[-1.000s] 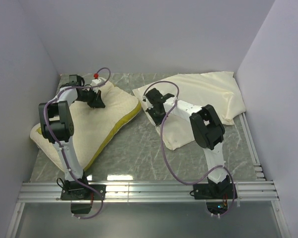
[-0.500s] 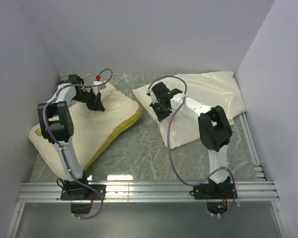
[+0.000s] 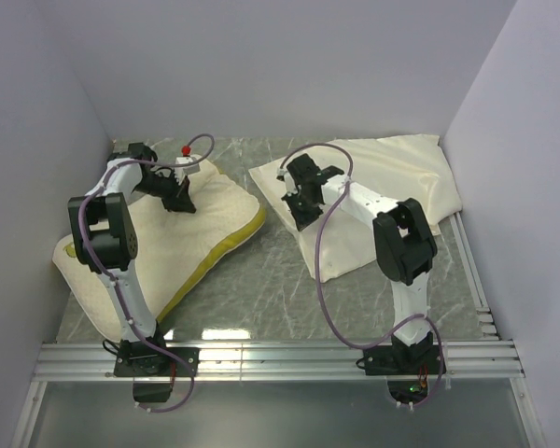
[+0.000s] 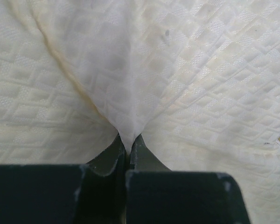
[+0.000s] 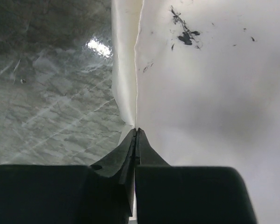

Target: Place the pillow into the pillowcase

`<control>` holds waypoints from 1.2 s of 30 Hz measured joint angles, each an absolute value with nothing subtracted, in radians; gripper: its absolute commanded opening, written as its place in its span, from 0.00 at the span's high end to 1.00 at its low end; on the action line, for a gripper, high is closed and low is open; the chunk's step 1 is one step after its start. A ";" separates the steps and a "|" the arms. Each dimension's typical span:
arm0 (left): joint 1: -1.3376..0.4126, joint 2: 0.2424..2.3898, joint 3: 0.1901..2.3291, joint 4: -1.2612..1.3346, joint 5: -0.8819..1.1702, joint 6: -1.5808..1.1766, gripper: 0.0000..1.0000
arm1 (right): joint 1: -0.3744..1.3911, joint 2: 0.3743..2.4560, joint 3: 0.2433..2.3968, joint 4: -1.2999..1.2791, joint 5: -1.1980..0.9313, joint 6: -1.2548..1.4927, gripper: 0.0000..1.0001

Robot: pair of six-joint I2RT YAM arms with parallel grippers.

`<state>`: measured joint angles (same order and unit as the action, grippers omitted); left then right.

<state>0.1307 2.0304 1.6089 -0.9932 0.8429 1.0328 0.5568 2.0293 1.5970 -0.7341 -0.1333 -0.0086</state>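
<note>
The pillow (image 3: 219,213) lies at the left of the table, cream, quilted, with a yellow-green band (image 3: 203,263) along its near edge. My left gripper (image 3: 181,203) is over its far part, shut on a pinched fold of the quilted cover (image 4: 200,70); in the left wrist view the fold runs down into the gripper (image 4: 128,143). The pillowcase (image 3: 392,173) lies limp at the right. My right gripper (image 3: 301,219) is at its left edge, shut on that edge (image 5: 123,93) just above the table; in the right wrist view the gripper (image 5: 136,131) is closed tight on the fabric (image 5: 205,84).
The marble table top (image 3: 261,280) shows between pillow and pillowcase. Grey walls stand close at left, back and right. An aluminium rail (image 3: 280,357) runs along the near edge. Purple cables (image 3: 319,280) loop off both arms.
My right gripper has risen slightly with the pillowcase edge. My left gripper has shifted slightly toward the near side of the pillow, still pinching it.
</note>
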 measured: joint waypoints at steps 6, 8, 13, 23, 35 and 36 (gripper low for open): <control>0.130 2.023 1.602 -1.012 0.844 1.074 1.00 | 0.536 2.029 1.597 -0.734 -0.150 0.015 1.00; 0.129 2.013 1.600 -1.027 0.843 1.102 1.00 | 0.529 2.027 1.597 -0.734 -0.160 0.024 1.00; 0.100 1.943 1.566 -1.082 0.832 1.177 1.00 | 0.507 1.964 1.579 -0.736 -0.212 0.047 1.00; -0.041 1.795 1.457 -1.167 0.806 1.271 1.00 | 0.488 1.870 1.525 -0.715 -0.256 0.064 1.00; -0.380 1.798 1.411 -1.173 0.793 1.250 1.00 | 0.382 1.683 1.426 -0.628 -0.377 0.126 1.00; -0.395 1.817 1.426 -1.172 0.793 1.245 1.00 | 0.382 1.668 1.418 -0.618 -0.389 0.129 1.00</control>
